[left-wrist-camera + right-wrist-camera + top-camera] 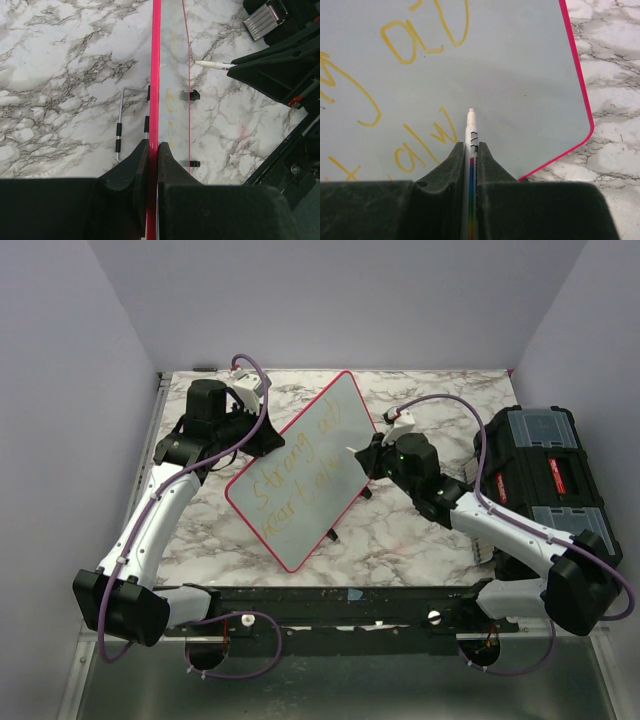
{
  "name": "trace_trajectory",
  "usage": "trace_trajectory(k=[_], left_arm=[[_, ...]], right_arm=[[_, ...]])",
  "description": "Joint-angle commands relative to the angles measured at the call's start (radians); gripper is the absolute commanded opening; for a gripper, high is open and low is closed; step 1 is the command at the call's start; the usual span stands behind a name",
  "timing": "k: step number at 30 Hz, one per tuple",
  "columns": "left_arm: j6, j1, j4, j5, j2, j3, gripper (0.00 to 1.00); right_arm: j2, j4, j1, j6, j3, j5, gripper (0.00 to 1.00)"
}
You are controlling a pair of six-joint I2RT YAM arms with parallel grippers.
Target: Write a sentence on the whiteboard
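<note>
- Now the step in hand looks like adding the next letters to the two lines of thin yellow-orange cursive writing point(297, 462), which already cover much of the large, glossy, pale grey whiteboard with the red-pink rim point(345, 405).
- That whiteboard stands tilted on the marbled white-and-grey bench point(420, 540), with its written face turned toward the right arm.
- To do it well, the tip should meet the whiteboard just past the end of the lower line, press lightly, and travel in line with the words already there; too much push could shove the whiteboard against its hold.
- The left jaws are fully closed on the whiteboard's red-pink rim, one finger on each face, steadying it.
- The right jaws are nearly closed, gripping a slim white marker with a rainbow stripe point(471, 131), with its nib pointing at bare whiteboard beside the last letters.
- Whether the nib touches the whiteboard, I cannot tell.
</note>
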Motion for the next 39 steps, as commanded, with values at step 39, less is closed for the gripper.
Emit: trace_trajectory(k=[39], left_arm=[[0.074,-0.026,-0.023,-0.078,0.003,0.013,0.0]], right_arm=[[0.081,0.116,-0.028,0.001,-0.031,-0.159,0.01]])
